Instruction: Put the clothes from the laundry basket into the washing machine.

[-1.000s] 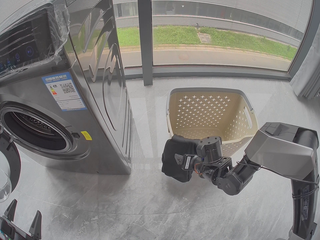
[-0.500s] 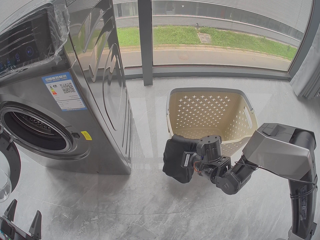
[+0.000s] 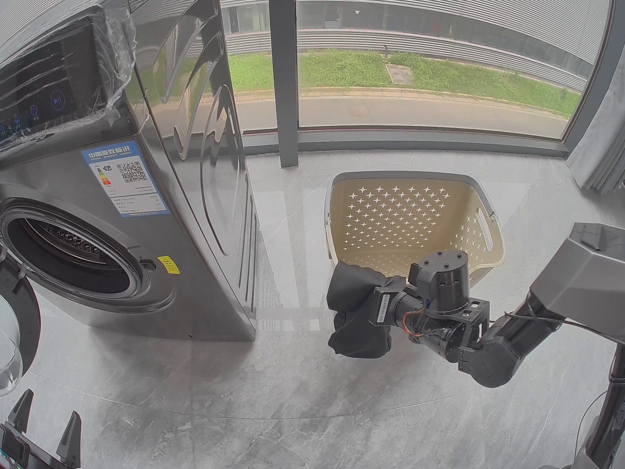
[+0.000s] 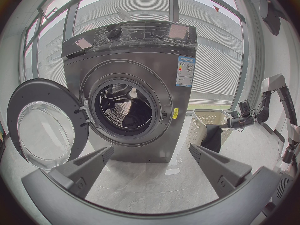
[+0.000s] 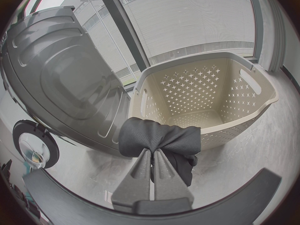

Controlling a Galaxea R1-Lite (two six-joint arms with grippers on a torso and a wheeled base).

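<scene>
Clothes [image 5: 156, 138]: crumpled, dimpled black fabric

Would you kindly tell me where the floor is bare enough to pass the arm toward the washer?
Bare floor runs in a strip between the washing machine and the laundry basket, and widens in front of the drum opening. It is crowded at the basket's near corner, where the right gripper holds the black garment, and beside the open door.

Our right gripper [image 5: 152, 151] pinches a black garment [image 5: 157, 136], held just outside the near rim of the laundry basket [image 5: 193, 88].
</scene>
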